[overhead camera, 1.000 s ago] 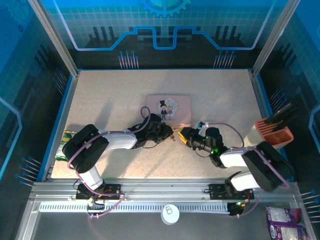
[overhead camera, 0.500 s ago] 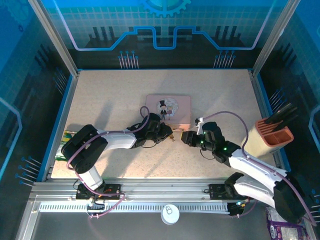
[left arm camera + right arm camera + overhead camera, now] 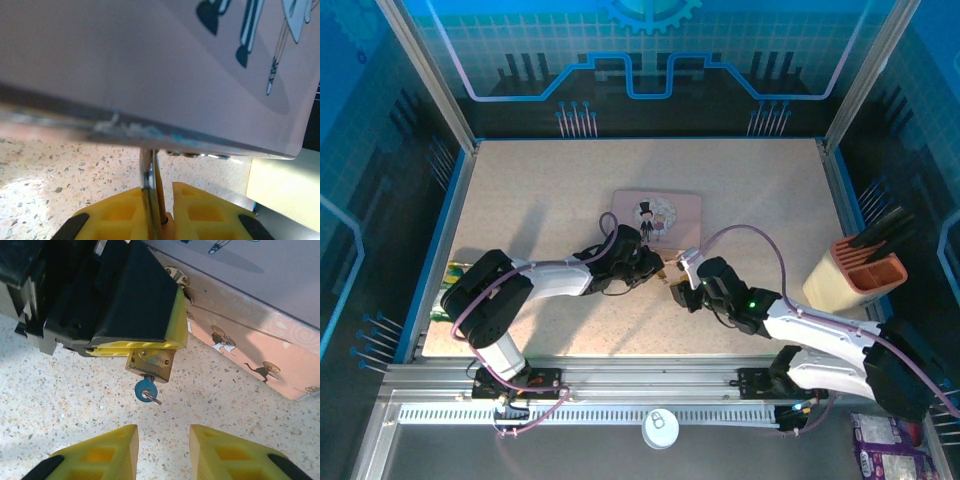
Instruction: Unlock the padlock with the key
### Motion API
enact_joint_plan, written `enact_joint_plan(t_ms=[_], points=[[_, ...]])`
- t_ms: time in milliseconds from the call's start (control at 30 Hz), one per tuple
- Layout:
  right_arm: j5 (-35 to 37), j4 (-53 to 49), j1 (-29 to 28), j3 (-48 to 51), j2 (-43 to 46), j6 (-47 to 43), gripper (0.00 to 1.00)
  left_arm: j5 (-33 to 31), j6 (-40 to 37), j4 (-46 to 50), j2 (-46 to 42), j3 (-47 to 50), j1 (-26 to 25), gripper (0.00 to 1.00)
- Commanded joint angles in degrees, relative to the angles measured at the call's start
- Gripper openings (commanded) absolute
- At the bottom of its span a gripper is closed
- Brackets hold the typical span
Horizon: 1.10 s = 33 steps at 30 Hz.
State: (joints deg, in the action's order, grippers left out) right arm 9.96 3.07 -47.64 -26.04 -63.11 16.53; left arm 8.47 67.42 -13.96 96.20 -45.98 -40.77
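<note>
At the tin's point(image 3: 260, 355) near edge, the left gripper point(image 3: 657, 266) is clamped on the padlock point(image 3: 150, 363), holding it just above the table point(image 3: 60, 390) with the keyhole end facing the right arm. In the left wrist view the shackle point(image 3: 148, 185) runs up between the yellow fingers toward the tin's underside. The key point(image 3: 146, 389) — blue-headed — already sits in the keyhole, its head hanging free. The right gripper point(image 3: 163, 440) is partly open, empty, lined up a little short of the key.

The step in hand looks like pinching the key head and turning it. The head is tiny and sits slightly left of the gap's middle, so one finger could meet it first and knock it sideways or out. A twist might also spin the padlock in the left grip rather than turn the key — the hold looks narrow. The tin lies close on the right and could block that finger.
</note>
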Motion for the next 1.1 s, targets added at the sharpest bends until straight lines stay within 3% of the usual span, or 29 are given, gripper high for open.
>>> enact_joint_plan(t_ms=[0, 467, 1067], points=[[2.34, 2.72, -0.92, -1.41, -1.64, -3.94, 0.33, 3.20, 2.20, -2.51, -1.63, -2.72, 0.30, 0.07], [4.54, 7.17, -5.26, -4.69, -12.18, -5.46, 0.27, 3.08, 2.50, -2.63, -1.11, -2.80, -0.28, 0.07], [9.55, 8.41, -5.41, -7.24, -18.16, -4.67, 0.17, 3.38, 2.58, -3.09, -2.07, -1.99, -0.97, 0.07]])
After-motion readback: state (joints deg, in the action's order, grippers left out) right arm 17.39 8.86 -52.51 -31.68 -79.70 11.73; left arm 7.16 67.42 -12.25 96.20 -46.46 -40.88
